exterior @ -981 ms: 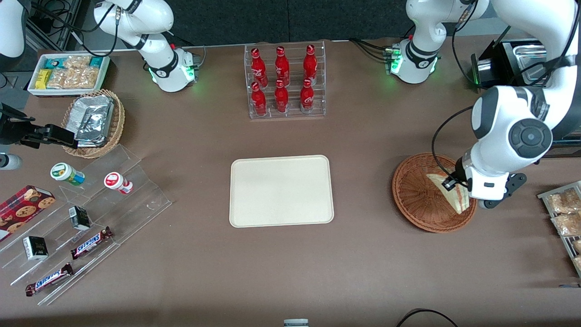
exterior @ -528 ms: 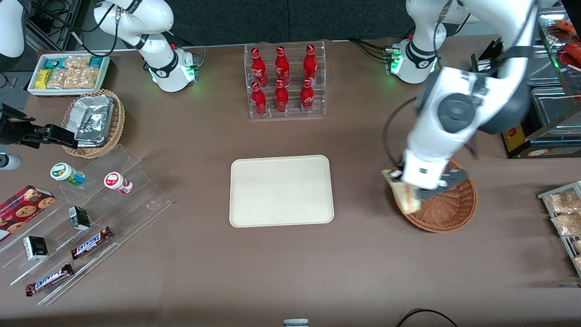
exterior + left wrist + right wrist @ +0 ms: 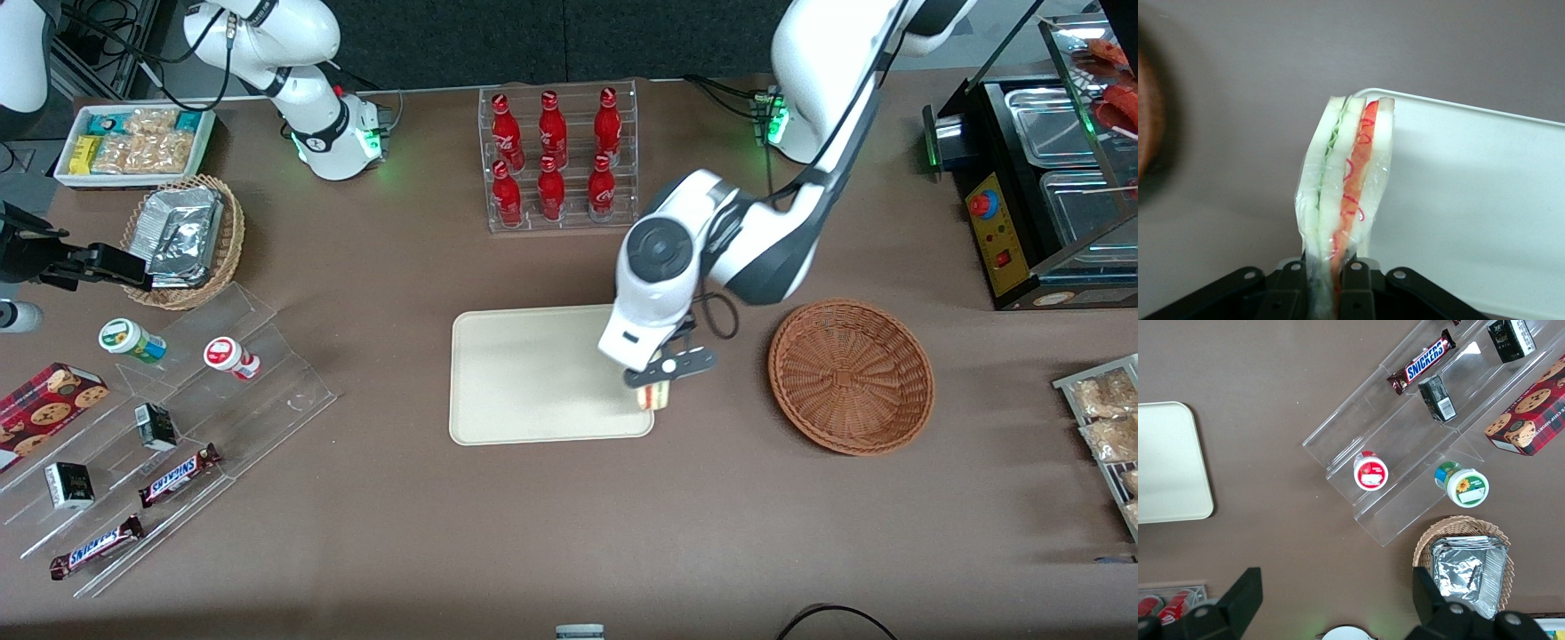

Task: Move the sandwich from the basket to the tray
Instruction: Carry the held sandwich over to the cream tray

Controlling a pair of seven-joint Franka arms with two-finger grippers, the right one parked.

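The sandwich (image 3: 1345, 193) is held between the two fingers of the gripper (image 3: 659, 378), with its layered cut edge pointing away from the wrist; the red, white and green layers are visible, and a clear film is wrapped around them. In the front view the sandwich (image 3: 655, 396) is mostly covered by the gripper and only a small part shows under it. It hangs over the edge of the tray (image 3: 533, 373) that faces the working arm's end of the table, near the tray corner that is nearer to the front camera. I cannot tell if it touches the tray.

The basket (image 3: 851, 375) stands on the brown table (image 3: 569, 533) beside the tray, toward the working arm's end, apart from the gripper. A clear rack with red bottles (image 3: 557, 158) stands farther from the front camera than the tray. Nothing lies on the tray surface under the sandwich.

The fingers (image 3: 1293, 293) are close together and clamped on the upper end of the sandwich, one on each side of it, with only the sandwich between them
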